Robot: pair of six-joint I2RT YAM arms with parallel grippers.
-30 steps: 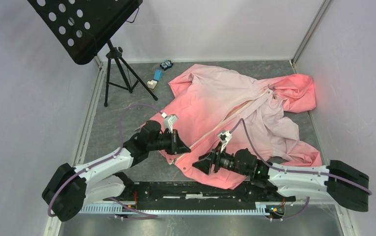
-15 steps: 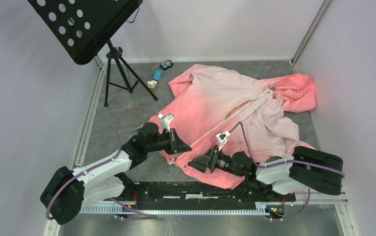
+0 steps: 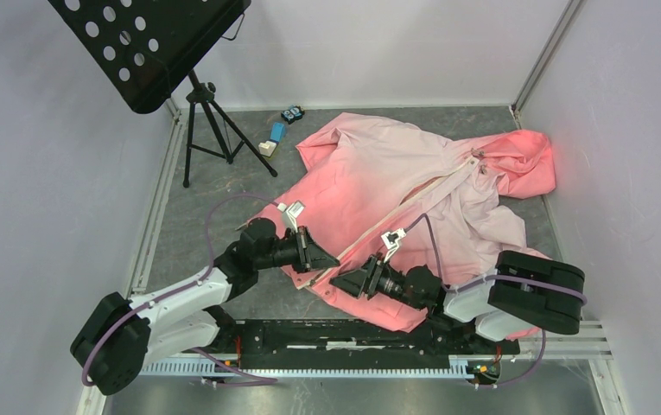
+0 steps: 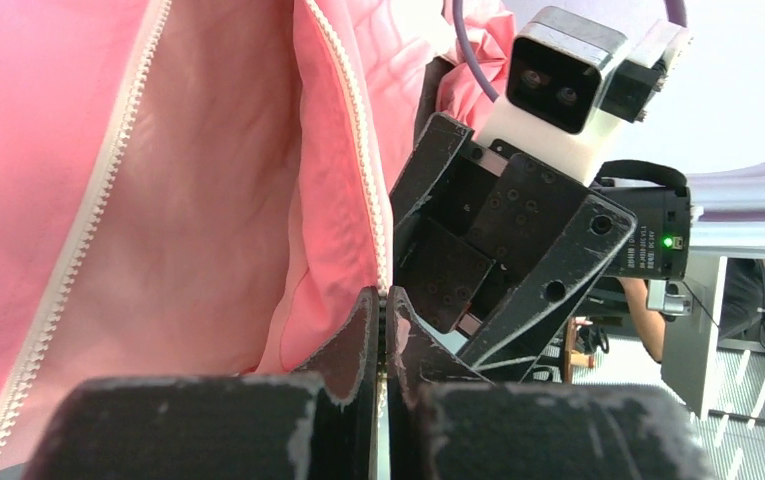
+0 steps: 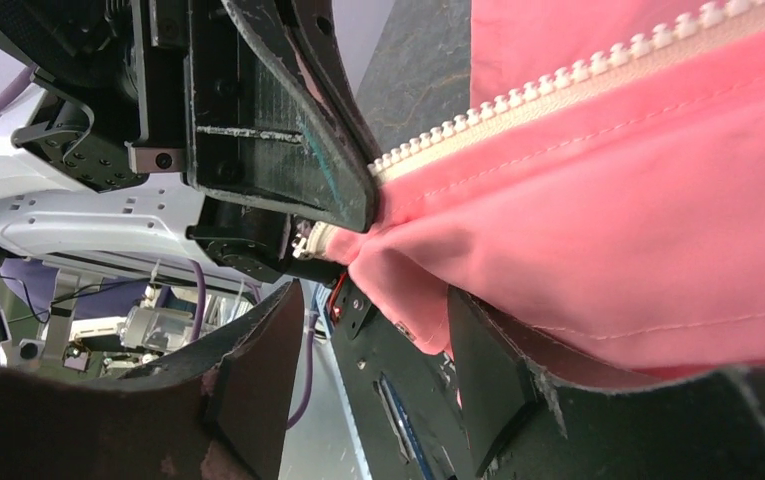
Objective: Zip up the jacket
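Observation:
The pink jacket [image 3: 413,186] lies spread on the grey table, its cream zipper strip [image 3: 413,203] running from the hood down to the near hem. My left gripper [image 3: 331,258] is at the bottom end of the zipper. In the left wrist view it [image 4: 383,305] is shut on the toothed zipper edge [image 4: 353,130]. My right gripper [image 3: 337,281] sits just beside it at the hem, facing it. In the right wrist view it [image 5: 373,350] is open, with a fold of the jacket hem [image 5: 418,290] between the fingers [image 5: 493,370] and the zipper teeth [image 5: 558,85] above.
A black music stand [image 3: 149,39] on a tripod [image 3: 210,130] stands at the back left. Small blue and white blocks [image 3: 272,138] lie near the back wall. Walls close in the table left and right. The rail [image 3: 344,337] runs along the near edge.
My right gripper has moved slightly, staying next to the left gripper, and its arm has folded in. The left gripper has risen slightly, keeping its hold.

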